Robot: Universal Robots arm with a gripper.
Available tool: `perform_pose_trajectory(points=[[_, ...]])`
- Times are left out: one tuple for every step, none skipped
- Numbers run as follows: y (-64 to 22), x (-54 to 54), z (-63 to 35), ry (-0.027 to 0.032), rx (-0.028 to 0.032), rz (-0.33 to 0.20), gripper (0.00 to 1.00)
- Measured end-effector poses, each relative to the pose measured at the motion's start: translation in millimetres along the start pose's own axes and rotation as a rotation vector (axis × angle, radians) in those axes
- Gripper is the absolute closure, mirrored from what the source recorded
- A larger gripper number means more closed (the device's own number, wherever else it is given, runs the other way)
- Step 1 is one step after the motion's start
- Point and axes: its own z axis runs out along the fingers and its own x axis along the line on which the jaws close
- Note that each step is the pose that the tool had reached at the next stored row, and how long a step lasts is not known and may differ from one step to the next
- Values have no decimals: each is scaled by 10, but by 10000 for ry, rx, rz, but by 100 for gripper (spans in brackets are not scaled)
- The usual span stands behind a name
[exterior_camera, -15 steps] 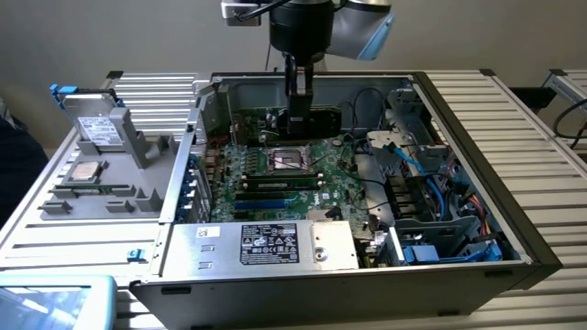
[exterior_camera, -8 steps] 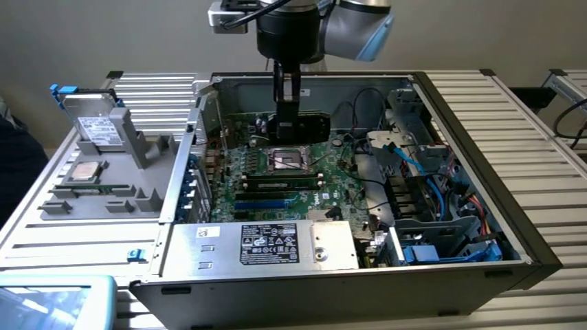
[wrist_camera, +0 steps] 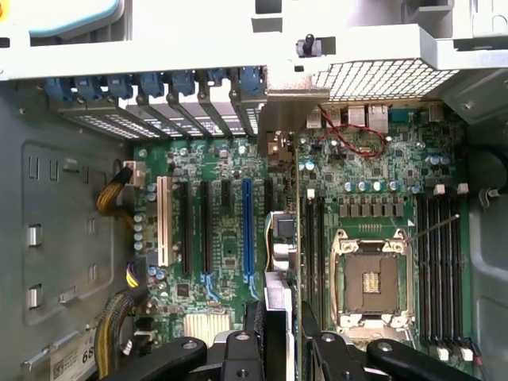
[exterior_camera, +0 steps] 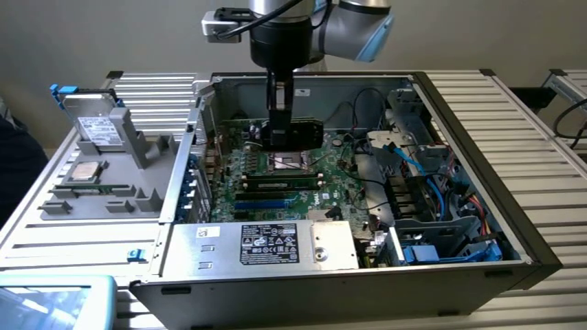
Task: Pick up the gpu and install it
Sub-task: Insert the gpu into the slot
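Observation:
The gpu (exterior_camera: 304, 132) hangs edge-down inside the open computer case (exterior_camera: 477, 158), just above the green motherboard (exterior_camera: 275, 182). My gripper (exterior_camera: 280, 130) is shut on it, coming straight down from above. In the wrist view the gpu (wrist_camera: 277, 238) is seen edge-on, running from the black fingers (wrist_camera: 242, 353) toward the rear slot covers (wrist_camera: 198, 91). There my gripper (wrist_camera: 282, 349) clamps the card from both sides. The card hovers beside the blue expansion slot (wrist_camera: 247, 230), between that slot and the CPU socket (wrist_camera: 371, 282). Whether its edge touches a slot is hidden.
A silver power supply (exterior_camera: 266, 244) with a black label fills the case's near end. Cables and drive bays (exterior_camera: 431, 206) crowd the exterior view's right side. On the grey tray (exterior_camera: 55, 227) at the exterior view's left stand a hard drive (exterior_camera: 96, 127) and a memory stick (exterior_camera: 87, 187).

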Motion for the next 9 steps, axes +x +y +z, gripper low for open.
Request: perform_pose_trajectory(points=[[-1,17,10,0,-31,-1,72],[-2,37,23,-16,-41,0,72],[-3,58,34,-42,-45,3,72],[-4,77,47,-73,-46,10,72],[-5,95,60,-99,-48,18,72],[-6,113,72,-120,-50,24,72],[-6,132,84,-140,-53,28,72],[-6,147,96,-163,-56,35,72],[-7,162,107,-186,-59,44,72]])
